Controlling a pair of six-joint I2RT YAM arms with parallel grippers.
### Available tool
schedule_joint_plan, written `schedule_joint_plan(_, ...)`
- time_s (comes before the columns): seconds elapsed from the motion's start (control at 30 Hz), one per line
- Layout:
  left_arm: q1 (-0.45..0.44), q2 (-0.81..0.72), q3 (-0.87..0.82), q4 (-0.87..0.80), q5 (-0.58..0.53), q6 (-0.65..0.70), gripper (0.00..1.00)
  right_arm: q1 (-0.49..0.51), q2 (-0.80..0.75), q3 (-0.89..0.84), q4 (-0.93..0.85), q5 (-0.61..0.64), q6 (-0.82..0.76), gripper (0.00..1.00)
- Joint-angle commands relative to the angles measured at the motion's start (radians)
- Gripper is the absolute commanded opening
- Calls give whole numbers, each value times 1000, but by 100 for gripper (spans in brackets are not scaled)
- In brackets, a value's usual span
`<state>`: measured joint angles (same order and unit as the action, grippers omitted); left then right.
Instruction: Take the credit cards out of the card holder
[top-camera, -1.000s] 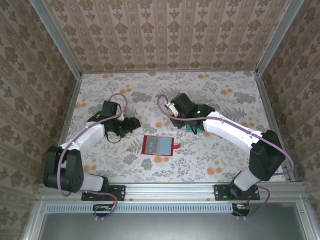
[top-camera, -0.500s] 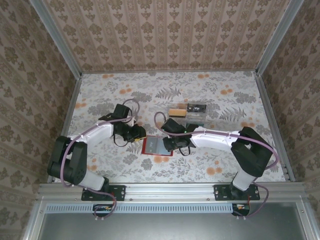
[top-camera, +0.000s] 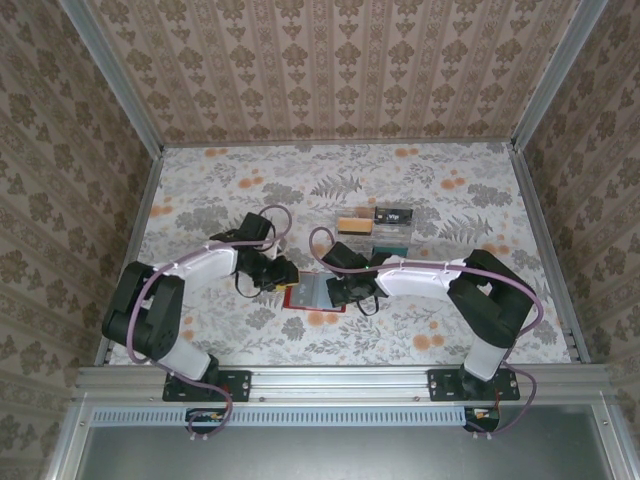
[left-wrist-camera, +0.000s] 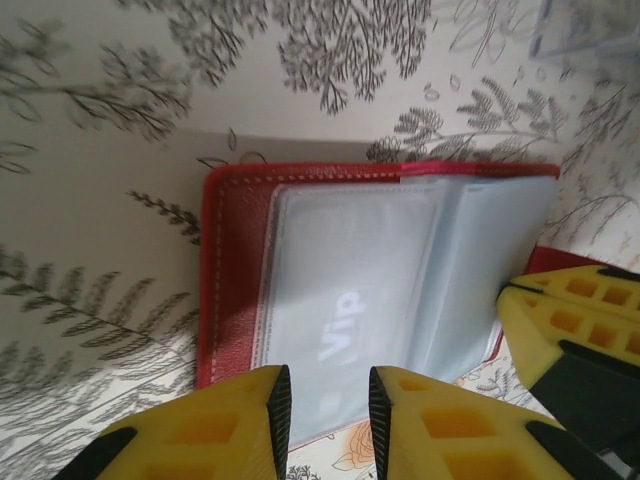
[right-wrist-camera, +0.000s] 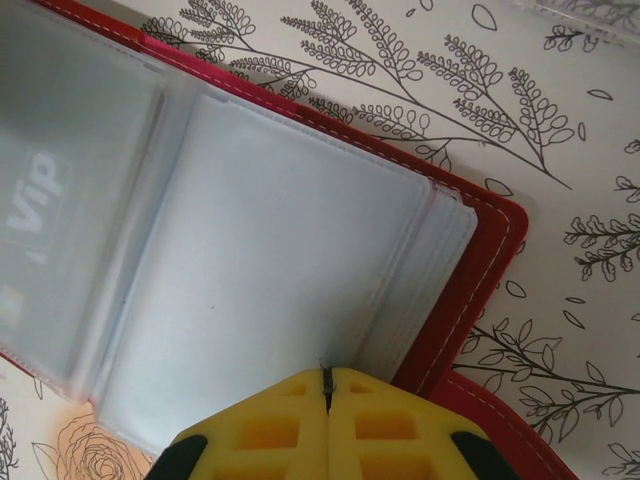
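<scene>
Card holder (top-camera: 312, 292) open flat on the flowered table (top-camera: 200, 190), near the middle and a little toward the arms' side, red cover down, grey-blue clear sleeves up. Left gripper (top-camera: 284, 276) down at its left edge, right gripper (top-camera: 342, 290) down at its right edge, the holder flanked by the two in the overhead view. From the left wrist: card holder (left-wrist-camera: 240, 250) with pale stitching along the red rim and sleeve pages spread toward the right, a pale Vip card (left-wrist-camera: 340, 345) tucked inside the nearest sleeve. Left gripper (left-wrist-camera: 322, 400) with its yellow jaws a narrow gap apart, tips over the near edge of that sleeve, nothing clearly pinched between them; touching the plastic or not, impossible to tell. One of the right gripper's fingers (left-wrist-camera: 565, 320) at the right side of that view, over the holder's other edge. From the right wrist: right gripper (right-wrist-camera: 326, 388) fully closed, yellow tips pressed together with only a seam between, at the edge of the right-hand sleeve page of the card holder (right-wrist-camera: 300, 220); unclear whether any plastic caught in that seam. Vip card (right-wrist-camera: 35, 195) at the left of that view, inside its sleeve. Farther back on the table, apart from the holder: tan-gold card (top-camera: 350, 222), black card (top-camera: 393, 213) just to its right, and a teal-grey card (top-camera: 392, 238) a little way off the black one's near side
</scene>
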<state>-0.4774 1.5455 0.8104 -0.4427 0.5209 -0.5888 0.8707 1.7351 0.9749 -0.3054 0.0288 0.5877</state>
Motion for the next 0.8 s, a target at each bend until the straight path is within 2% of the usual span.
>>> schedule_joint_plan(0.0,-22,27,-2,-21,-13,26,30,-2,39,0,3,17,17,4)
schedule_joint_plan(0.47,-46,30,-3,-41,-80,22,32,-1,31,-12,1,9,18,3)
schedule_joint_plan(0.77,-56,74,0,-38,-70,26,32,-1,33,-13,7,3,21,3)
